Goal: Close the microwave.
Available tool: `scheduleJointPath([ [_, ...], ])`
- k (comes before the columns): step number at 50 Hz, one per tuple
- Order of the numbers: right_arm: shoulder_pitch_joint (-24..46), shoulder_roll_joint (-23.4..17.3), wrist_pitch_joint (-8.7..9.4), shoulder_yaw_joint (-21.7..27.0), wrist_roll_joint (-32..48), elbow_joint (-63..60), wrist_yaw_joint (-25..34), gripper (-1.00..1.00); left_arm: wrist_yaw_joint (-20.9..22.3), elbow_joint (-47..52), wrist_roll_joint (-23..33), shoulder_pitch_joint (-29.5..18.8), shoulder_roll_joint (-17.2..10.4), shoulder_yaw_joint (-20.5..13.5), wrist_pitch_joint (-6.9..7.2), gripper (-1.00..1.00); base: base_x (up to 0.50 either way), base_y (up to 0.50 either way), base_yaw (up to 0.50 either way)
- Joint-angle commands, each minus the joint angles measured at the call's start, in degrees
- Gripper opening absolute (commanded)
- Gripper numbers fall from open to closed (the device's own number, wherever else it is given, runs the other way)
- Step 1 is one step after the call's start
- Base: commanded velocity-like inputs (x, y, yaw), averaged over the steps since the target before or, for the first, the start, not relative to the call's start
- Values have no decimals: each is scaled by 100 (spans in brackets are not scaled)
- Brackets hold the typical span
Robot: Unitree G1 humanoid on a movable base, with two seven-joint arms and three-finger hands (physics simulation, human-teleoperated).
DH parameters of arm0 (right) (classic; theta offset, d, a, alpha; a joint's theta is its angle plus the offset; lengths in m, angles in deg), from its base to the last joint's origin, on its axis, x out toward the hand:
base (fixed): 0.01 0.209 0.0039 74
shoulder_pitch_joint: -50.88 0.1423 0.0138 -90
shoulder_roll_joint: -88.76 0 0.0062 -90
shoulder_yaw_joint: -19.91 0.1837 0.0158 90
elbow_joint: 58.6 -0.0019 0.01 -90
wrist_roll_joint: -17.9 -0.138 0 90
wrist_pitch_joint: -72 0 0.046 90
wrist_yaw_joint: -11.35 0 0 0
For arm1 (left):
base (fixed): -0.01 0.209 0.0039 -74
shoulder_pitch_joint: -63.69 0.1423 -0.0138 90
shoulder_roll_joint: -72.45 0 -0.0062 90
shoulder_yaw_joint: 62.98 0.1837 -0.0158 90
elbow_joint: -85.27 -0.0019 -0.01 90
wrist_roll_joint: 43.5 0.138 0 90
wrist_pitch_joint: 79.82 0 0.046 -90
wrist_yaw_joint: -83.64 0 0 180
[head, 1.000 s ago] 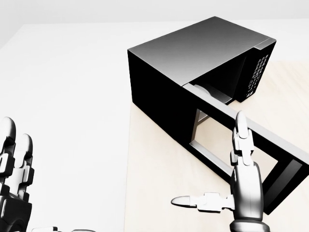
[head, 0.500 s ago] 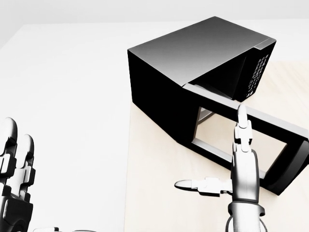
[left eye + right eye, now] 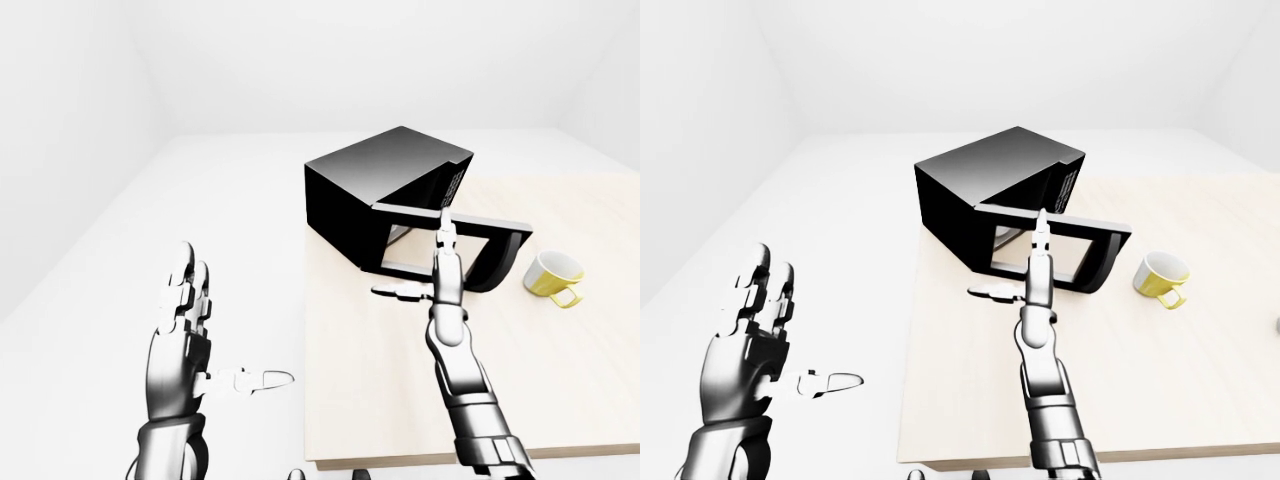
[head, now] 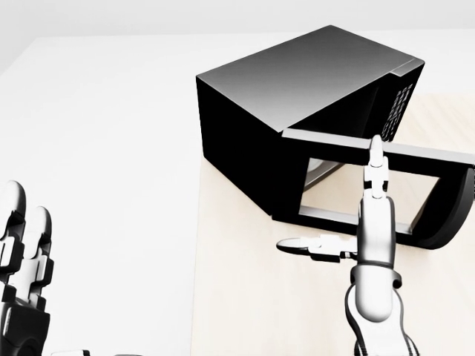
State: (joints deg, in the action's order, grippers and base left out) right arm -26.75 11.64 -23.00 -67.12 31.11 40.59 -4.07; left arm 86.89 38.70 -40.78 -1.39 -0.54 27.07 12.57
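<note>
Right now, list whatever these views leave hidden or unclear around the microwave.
- Microwave cavity: head view, the half-open door covers nearly all of it.
- Keypad markings: every view, too small to read.
- Contact of the right hand with the door: head view, they overlap; touching or apart cannot be told.
- Mug contents: left-eye view, too small to tell.
- Left hand: head view, cut off by the bottom edge.
</note>
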Motion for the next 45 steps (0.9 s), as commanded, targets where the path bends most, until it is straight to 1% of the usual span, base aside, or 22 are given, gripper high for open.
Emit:
scheduleJointPath([
  [1, 402, -103, 0, 94, -301, 988, -35, 100, 14, 12, -10, -10, 6, -30, 14, 100, 0, 0, 0],
  [7, 485, -104, 0, 76, -235, 938, -36, 100, 24, 16, -7, -3, 16, -31, 12, 100, 0, 0, 0],
  [9, 660, -104, 0, 65, -221, 1047, -45, 100, 24, 31, -8, -1, 18, -38, 18, 100, 0, 0, 0],
  [15, 865, -113, 0, 81, -320, 1149, 9, 100, 38, 50, -22, -1, 25, -61, 39, 100, 0, 0, 0],
  [20, 1167, -150, 0, 85, -355, 1506, -39, 100, 50, 65, -36, 2, 33, -86, 40, 100, 0, 0, 0],
  [22, 1182, -161, 0, 44, -214, 1417, -147, 100, 52, 66, -41, -15, 42, -112, 59, 100, 0, 0, 0],
  [26, 1230, -113, 0, -5, -219, 1192, -8, 100, 63, 77, -25, 3, 52, -96, 48, 100, 0, 0, 0],
  [28, 1272, -77, 99, -57, -141, 973, 21, 100, 66, 90, -30, 18, 54, -93, 42, 100, 0, 0, 0],
  [32, 1445, -22, 196, -122, 1, 967, 24, 100, 64, 105, -25, 37, 52, -82, 34, 100, 0, 0, 0],
  [33, 1536, -11, 176, -121, 1, 1077, 20, 100, 66, 109, -32, 37, 51, -84, 38, 100, 0, 0, 0],
  [35, 1766, -16, 29, -117, 26, 1461, -37, 100, 66, 112, -33, 38, 51, -87, 38, 100, 0, 0, 0],
  [36, 1780, -17, 16, -116, 26, 1488, -41, 100, 66, 113, -33, 38, 51, -87, 38, 100, 0, 0, 0],
  [37, 2007, -20, 0, -110, 12, 1865, -68, 100, 67, 112, -34, 32, 50, -90, 46, 100, 0, 0, 0],
  [39, 2244, -13, 0, -122, 5, 2192, -99, 100, 68, 100, -33, 20, 51, -96, 46, 100, 0, 0, 0],
  [45, 2575, 39, 0, -172, 50, 2417, -126, 100, 67, 59, -30, -4, 53, -98, 40, 100, 0, 0, 0],
])
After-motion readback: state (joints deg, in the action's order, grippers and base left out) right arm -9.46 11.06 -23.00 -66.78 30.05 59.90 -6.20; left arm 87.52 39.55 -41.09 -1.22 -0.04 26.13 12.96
